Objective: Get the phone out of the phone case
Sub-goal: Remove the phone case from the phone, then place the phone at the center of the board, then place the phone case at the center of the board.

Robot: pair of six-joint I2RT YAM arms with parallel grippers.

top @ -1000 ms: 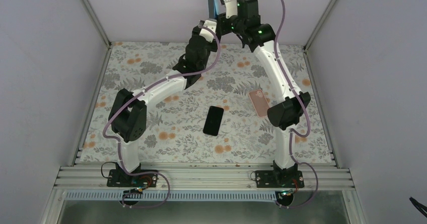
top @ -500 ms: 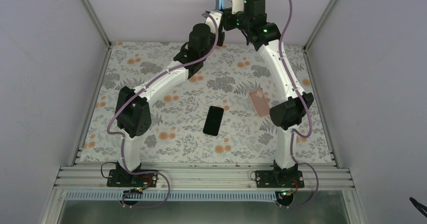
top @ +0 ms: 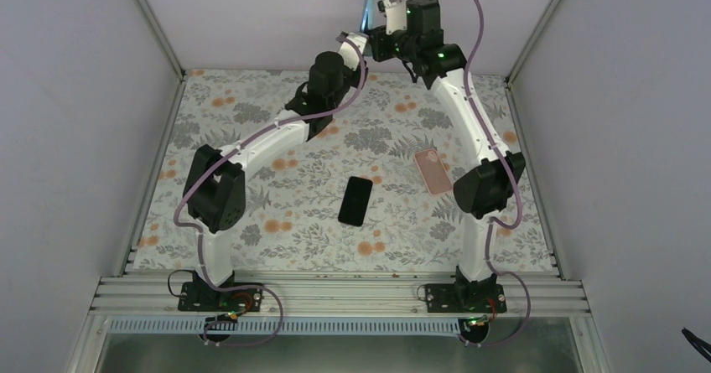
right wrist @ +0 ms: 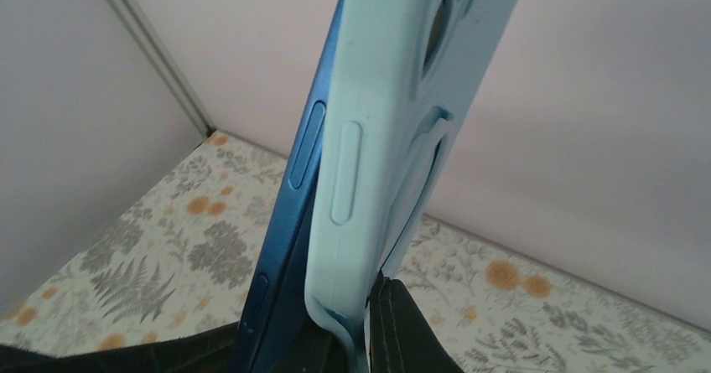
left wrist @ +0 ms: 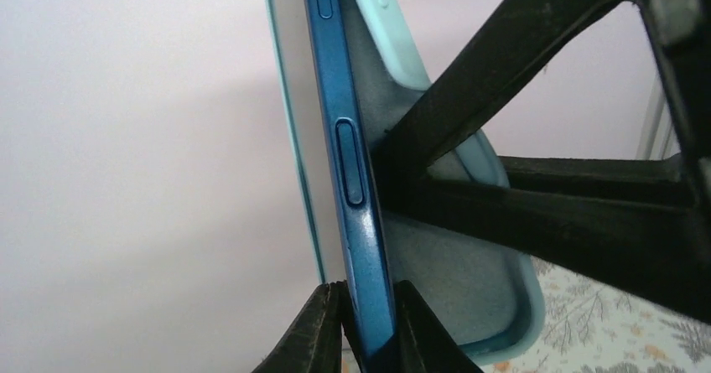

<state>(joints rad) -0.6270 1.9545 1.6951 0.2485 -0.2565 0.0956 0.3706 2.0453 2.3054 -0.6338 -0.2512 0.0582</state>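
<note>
Both arms hold a blue phone (top: 366,8) in a light-blue phone case upright, high above the table's far edge. In the left wrist view my left gripper (left wrist: 369,327) is shut on the phone's (left wrist: 348,163) bottom edge. The case (left wrist: 469,289) gapes away from the phone on the right, and a black finger (left wrist: 520,96) of the right gripper reaches into that gap. The right wrist view shows my right gripper (right wrist: 365,323) shut on the case's (right wrist: 394,121) bent lower wall, with the phone (right wrist: 289,214) standing off to its left.
A black phone (top: 355,200) lies flat mid-table on the floral cloth (top: 251,222). A pink case (top: 432,170) lies to its right, beside the right arm. White walls and metal posts (top: 155,21) enclose the table.
My left arm has stayed up at the held phone and its jaws have shut on the phone's edge. The right arm kept the phone and case at about the same height.
</note>
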